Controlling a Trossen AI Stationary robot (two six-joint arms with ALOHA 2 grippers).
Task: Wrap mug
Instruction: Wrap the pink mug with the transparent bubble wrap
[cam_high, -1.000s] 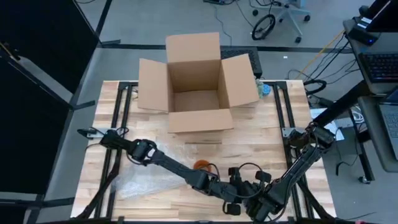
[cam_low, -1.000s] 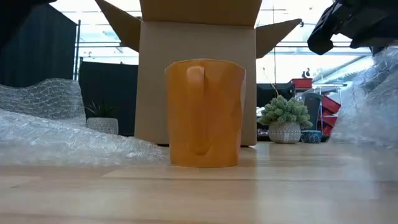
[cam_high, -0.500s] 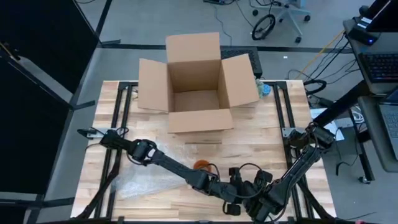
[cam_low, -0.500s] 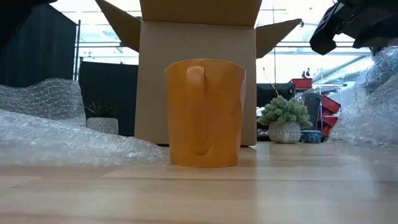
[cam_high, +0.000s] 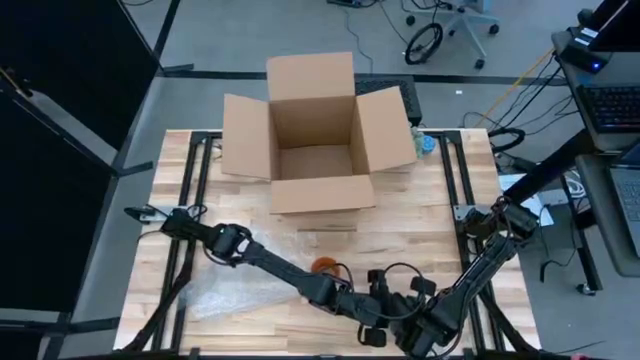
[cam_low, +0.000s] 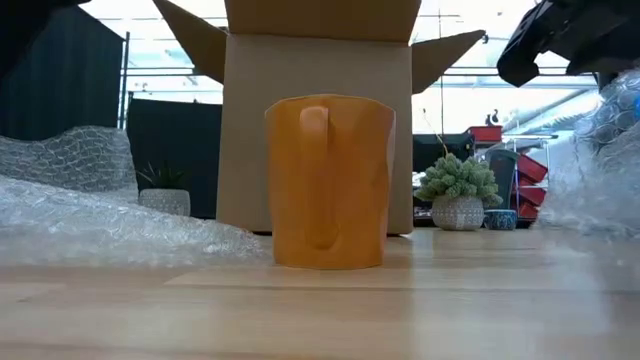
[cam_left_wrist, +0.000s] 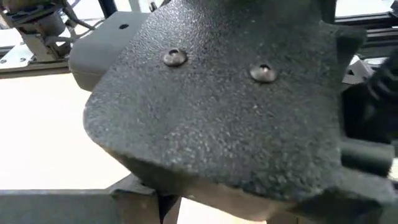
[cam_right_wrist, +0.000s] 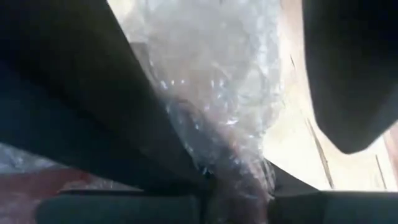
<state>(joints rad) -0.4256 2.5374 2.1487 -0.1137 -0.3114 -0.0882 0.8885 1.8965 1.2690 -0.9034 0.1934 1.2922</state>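
Right wrist view: the right claw is being shown clamped on a fold of bubble wrap, the clear sheet being pinched between its two dark fingers just above the wooden tabletop. How wide the left claw is standing cannot be told; its wrist camera is being blocked almost wholly by a dark textured housing, with only a pale strip of tabletop at the side.

In the high view, both claws are being crowded together at the tabletop's near edge, partly cut off by the picture's lower border and hard to separate from one another. The orange mug is being half hidden by the left arm, which is being stretched low and diagonally from its base at the tabletop's left side toward the near edge. The right arm is being angled down from its base on the right side to the same spot.

In the low view, the mug is being seen upright on the tabletop, unwrapped, its handle turned toward the camera, with the open cardboard box behind it. Bubble wrap is lying to the mug's left, and more is being lifted at the picture's right edge.
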